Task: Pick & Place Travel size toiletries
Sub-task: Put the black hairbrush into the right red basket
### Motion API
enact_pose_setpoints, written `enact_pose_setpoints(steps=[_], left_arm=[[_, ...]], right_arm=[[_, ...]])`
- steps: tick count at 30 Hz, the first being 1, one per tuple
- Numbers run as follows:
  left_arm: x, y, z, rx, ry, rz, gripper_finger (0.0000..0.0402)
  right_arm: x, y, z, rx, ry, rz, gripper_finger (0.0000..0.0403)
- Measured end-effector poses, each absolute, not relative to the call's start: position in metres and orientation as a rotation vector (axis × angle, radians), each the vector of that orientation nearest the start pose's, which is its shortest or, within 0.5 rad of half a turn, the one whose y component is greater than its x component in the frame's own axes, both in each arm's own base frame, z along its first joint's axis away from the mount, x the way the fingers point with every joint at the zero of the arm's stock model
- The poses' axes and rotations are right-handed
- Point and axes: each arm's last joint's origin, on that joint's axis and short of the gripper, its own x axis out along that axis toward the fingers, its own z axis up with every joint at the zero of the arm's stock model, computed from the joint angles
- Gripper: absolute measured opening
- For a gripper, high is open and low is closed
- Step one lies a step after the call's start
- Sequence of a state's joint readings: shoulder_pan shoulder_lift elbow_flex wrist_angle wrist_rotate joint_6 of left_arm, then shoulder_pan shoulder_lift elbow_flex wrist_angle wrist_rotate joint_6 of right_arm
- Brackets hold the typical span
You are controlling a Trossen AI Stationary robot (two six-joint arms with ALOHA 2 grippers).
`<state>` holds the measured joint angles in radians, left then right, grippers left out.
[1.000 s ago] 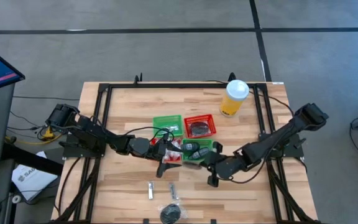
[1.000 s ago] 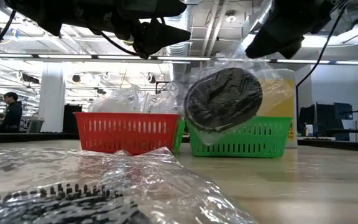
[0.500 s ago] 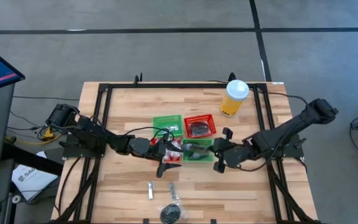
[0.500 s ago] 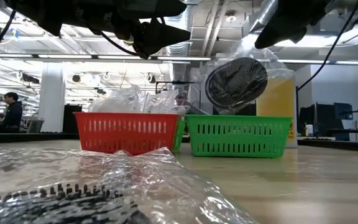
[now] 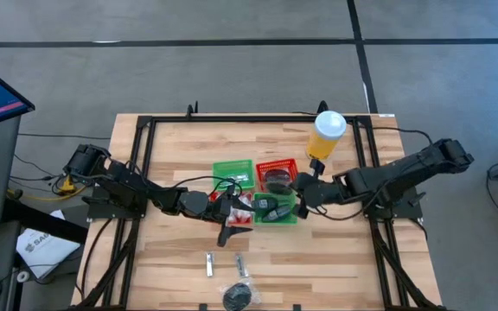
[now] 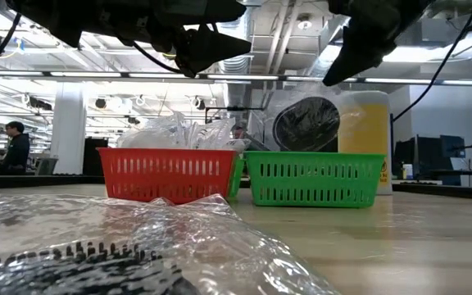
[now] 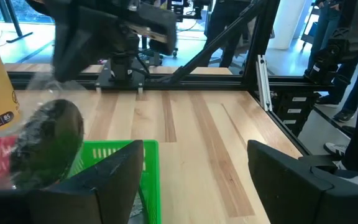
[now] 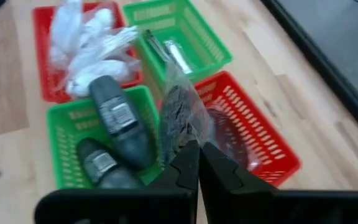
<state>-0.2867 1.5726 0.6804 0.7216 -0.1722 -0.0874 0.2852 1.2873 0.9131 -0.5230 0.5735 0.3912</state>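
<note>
Hanging from your right gripper (image 8: 193, 163), the wrapped disc (image 8: 178, 121) dangles edge-on, pinched by its clear wrap.
It's over the red basket (image 8: 253, 134); your left gripper (image 5: 228, 216) waits spread wide, empty.

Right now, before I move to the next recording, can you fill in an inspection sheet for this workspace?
Surface: light wooden table in a black frame.
Job's things: clear-wrapped dark grey round disc pinched in the right tool, above the baskets; another wrapped disc and two thin silvery tubes near the front edge; white puffy packets in a red mesh basket; dark bottles in a green mesh basket.
Clutter: tall yellow cup with white lid.
Grippers: right tool shut on the wrap; left tool open, beside the baskets.
Cables: black leads along both arms.
Surroundings: grey floor, a person far off.
</note>
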Motion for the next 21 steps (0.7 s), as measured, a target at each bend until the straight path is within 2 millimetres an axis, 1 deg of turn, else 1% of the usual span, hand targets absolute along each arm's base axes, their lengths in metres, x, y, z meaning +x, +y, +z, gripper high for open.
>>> enact_pose_setpoints(steps=[5,8,12,16,21], left_arm=[[0.304,-0.085,0.198,-0.048,0.171,-0.107,0.0278],[0.304,-0.085,0.198,-0.048,0.172,-0.107,0.0278],[0.304,-0.084,0.196,-0.046,0.180,-0.107,0.0278],[0.304,-0.084,0.196,-0.046,0.179,-0.107,0.0278],[0.304,-0.084,0.196,-0.046,0.180,-0.107,0.0278]], right_arm=[[0.246,0.042,0.257,-0.015,0.750,-0.454,0.0000],[0.248,0.036,0.264,-0.019,0.732,-0.469,0.0000],[0.248,0.029,0.266,-0.037,0.753,-0.486,0.0000],[0.247,0.023,0.262,-0.050,0.799,-0.508,0.0000],[0.247,0.019,0.262,-0.051,0.800,-0.525,0.0000]])
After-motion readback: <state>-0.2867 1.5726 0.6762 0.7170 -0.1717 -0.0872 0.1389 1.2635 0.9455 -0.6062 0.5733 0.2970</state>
